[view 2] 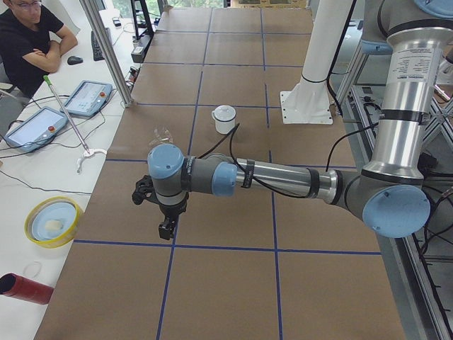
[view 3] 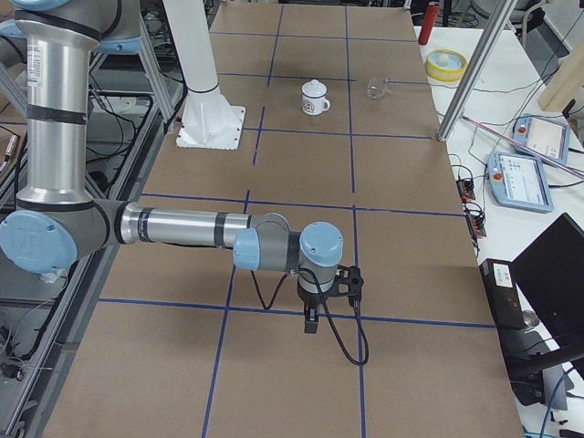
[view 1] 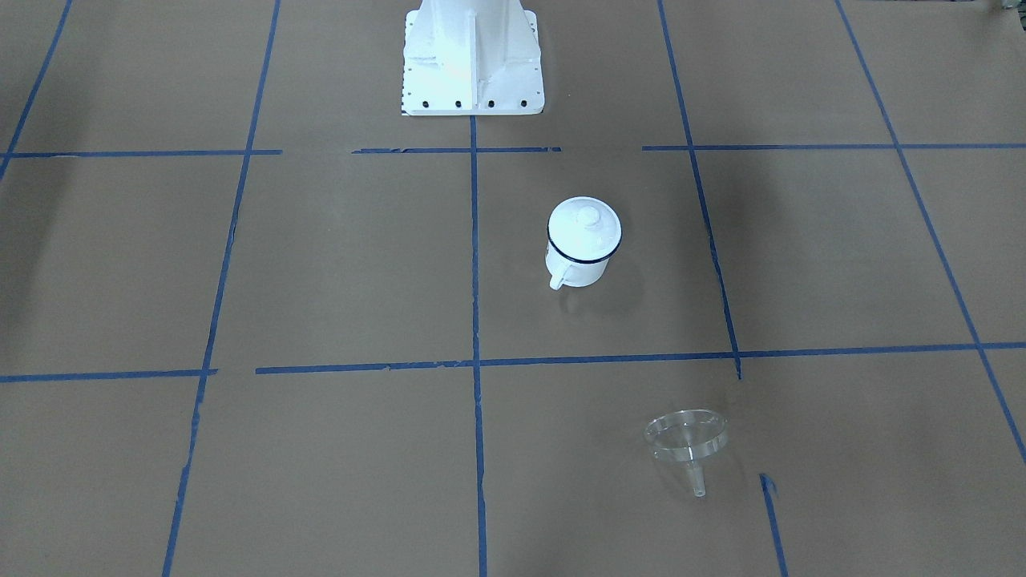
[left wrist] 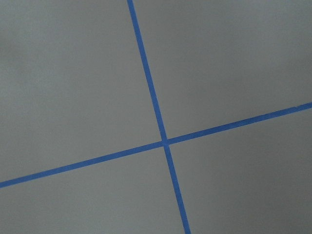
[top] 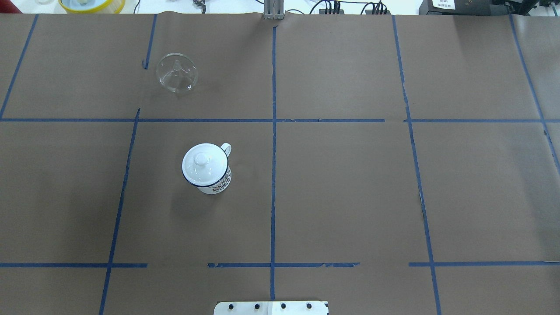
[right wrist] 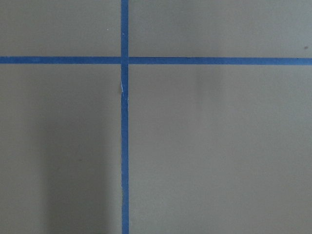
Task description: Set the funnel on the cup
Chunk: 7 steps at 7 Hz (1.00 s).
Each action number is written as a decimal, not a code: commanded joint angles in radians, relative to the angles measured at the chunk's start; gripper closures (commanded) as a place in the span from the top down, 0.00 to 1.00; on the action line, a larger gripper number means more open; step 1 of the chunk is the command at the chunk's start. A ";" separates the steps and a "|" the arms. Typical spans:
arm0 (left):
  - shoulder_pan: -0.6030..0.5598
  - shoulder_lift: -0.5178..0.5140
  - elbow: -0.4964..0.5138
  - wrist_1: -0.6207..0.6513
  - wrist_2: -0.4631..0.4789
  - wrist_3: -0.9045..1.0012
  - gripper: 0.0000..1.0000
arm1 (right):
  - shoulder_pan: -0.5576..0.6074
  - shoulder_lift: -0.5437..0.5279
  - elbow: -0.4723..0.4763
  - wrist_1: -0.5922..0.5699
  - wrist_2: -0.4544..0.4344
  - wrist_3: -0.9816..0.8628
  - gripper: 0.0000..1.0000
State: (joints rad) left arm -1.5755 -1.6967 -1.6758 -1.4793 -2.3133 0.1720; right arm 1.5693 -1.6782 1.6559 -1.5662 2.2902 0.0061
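Observation:
The cup (view 1: pixel 579 263) is a white enamel mug with a dark blue rim, upright near the table's middle. A white knobbed lid (view 1: pixel 585 226) covers it. The cup also shows in the overhead view (top: pixel 217 183). The clear funnel (view 1: pixel 687 437) lies tilted on the paper nearer the operators' side, spout pointing away from the robot; it also shows in the overhead view (top: pixel 176 72). My left gripper (view 2: pixel 166 228) and right gripper (view 3: pixel 312 321) hang over bare paper at opposite table ends, far from both things. They show only in side views, and both are open.
The robot's white base (view 1: pixel 473 60) stands behind the cup. Blue tape lines grid the brown paper. A yellow bowl (view 2: pixel 52 221), a red cylinder (view 2: pixel 25 289), teach pendants (view 2: pixel 86 98) and a seated person (view 2: pixel 28 42) are beyond the table's operator edge.

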 commanded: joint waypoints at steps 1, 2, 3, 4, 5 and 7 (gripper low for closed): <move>0.000 -0.075 -0.108 0.134 -0.001 -0.003 1.00 | 0.000 0.000 0.001 0.000 0.000 0.000 1.00; 0.011 -0.110 -0.134 0.134 -0.004 -0.108 1.00 | 0.000 0.000 -0.001 0.000 0.000 0.000 1.00; 0.067 -0.144 -0.172 0.133 -0.004 -0.211 1.00 | 0.000 0.000 -0.001 0.000 0.000 0.000 1.00; 0.162 -0.174 -0.220 0.131 0.005 -0.292 1.00 | 0.000 0.000 -0.001 0.000 0.000 0.000 1.00; 0.237 -0.249 -0.234 0.131 0.011 -0.433 1.00 | 0.000 0.000 -0.001 0.000 0.000 0.000 1.00; 0.448 -0.349 -0.292 0.132 0.163 -0.660 1.00 | 0.000 0.000 -0.001 0.000 0.000 0.000 1.00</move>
State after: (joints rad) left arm -1.2540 -1.9816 -1.9325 -1.3480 -2.2475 -0.3537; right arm 1.5692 -1.6782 1.6556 -1.5662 2.2902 0.0061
